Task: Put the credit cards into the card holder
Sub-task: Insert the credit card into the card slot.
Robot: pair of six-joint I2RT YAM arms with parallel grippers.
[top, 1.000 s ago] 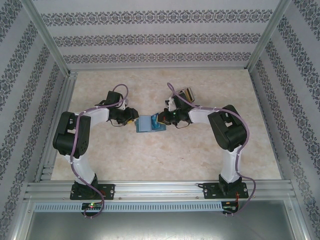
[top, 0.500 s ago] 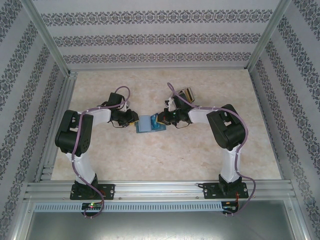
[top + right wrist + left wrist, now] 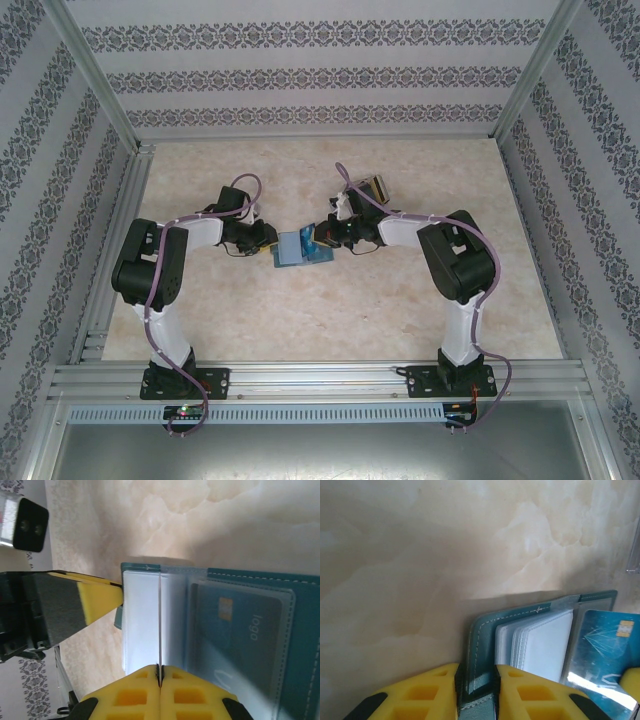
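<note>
In the top view, the holder [image 3: 303,248] is lying open on the worktop [image 3: 300,330], midway between the arms. The left tool [image 3: 272,240] is meeting its left edge and the right tool [image 3: 322,240] its right side. A grey stand [image 3: 372,186] is sitting behind the right arm.

In the left wrist view, the left tool [image 3: 476,680] is open around the holder's teal cover [image 3: 482,630], one yellow finger [image 3: 427,692] on each side of it. White pockets [image 3: 540,640] are fanning up, and the right tool is holding a blue card [image 3: 602,647] over the far half.

In the right wrist view, the right tool [image 3: 160,677] is closed on the blue card, seen edge-on. Another blue card [image 3: 240,635] is lying under the clear pocket on the teal half.
</note>
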